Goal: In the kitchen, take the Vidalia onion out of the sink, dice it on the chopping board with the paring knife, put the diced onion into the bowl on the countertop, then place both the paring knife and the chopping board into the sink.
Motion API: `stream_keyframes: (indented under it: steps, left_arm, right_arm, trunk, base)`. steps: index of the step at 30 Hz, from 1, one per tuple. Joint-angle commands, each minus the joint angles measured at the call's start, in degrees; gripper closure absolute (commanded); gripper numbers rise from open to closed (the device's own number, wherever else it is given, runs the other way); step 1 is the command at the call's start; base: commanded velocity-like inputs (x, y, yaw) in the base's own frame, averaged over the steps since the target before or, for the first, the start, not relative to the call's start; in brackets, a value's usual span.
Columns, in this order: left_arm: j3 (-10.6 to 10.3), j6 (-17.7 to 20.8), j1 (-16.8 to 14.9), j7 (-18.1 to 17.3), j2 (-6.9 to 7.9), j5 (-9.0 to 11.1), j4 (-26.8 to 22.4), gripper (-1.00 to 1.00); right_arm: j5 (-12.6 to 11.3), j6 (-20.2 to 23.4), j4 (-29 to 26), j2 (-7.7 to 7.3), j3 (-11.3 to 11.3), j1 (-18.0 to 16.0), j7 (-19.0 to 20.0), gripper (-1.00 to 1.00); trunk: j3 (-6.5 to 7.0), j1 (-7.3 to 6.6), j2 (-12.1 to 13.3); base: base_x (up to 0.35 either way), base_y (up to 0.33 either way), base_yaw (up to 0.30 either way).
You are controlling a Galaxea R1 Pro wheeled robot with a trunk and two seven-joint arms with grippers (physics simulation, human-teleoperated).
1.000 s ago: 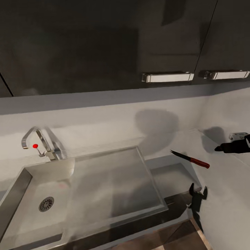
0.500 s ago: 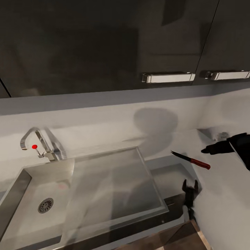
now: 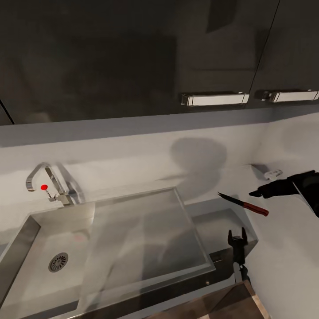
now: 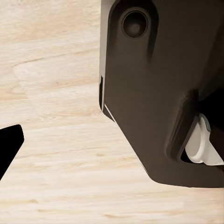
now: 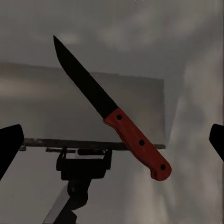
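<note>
The paring knife (image 3: 243, 204) lay flat on the grey tabletop (image 3: 283, 248), beside the sink (image 3: 102, 248). The right gripper (image 3: 259, 193) hovered near its red handle, jaws spread wide and empty. The left gripper (image 3: 236, 233) stood low by the tabletop's front edge, jaws parted.
</note>
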Motion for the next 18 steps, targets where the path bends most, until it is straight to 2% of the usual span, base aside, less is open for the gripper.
stream_keyframes:
  steps: [1, 7, 18]
  left_arm:
    - [-0.51, 0.09, -0.08, -0.25, 0.00, 0.61, 0.10, -1.00]
    - [-0.51, 0.09, -0.08, -0.24, 0.00, 0.62, 0.10, -1.00]
    - [-0.48, 0.09, -0.08, -0.25, 0.00, 0.62, 0.10, -1.00]
  right_arm:
    - [0.57, -0.28, 0.95, -0.59, 0.04, -0.06, 0.50, -1.00]
    - [0.43, -0.54, 2.98, -1.55, -0.12, -0.06, 0.53, -1.00]
    - [0.38, -3.03, 5.02, -1.83, -0.20, -0.06, 0.53, -1.00]
  trunk:
    - [-0.12, 0.04, -0.12]
    - [-0.34, 0.04, -0.12]
    - [-1.26, 0.04, -0.12]
  base:
    - [0.000, 0.000, 0.000]
    - [0.000, 0.000, 0.000]
    - [0.000, 0.000, 0.000]
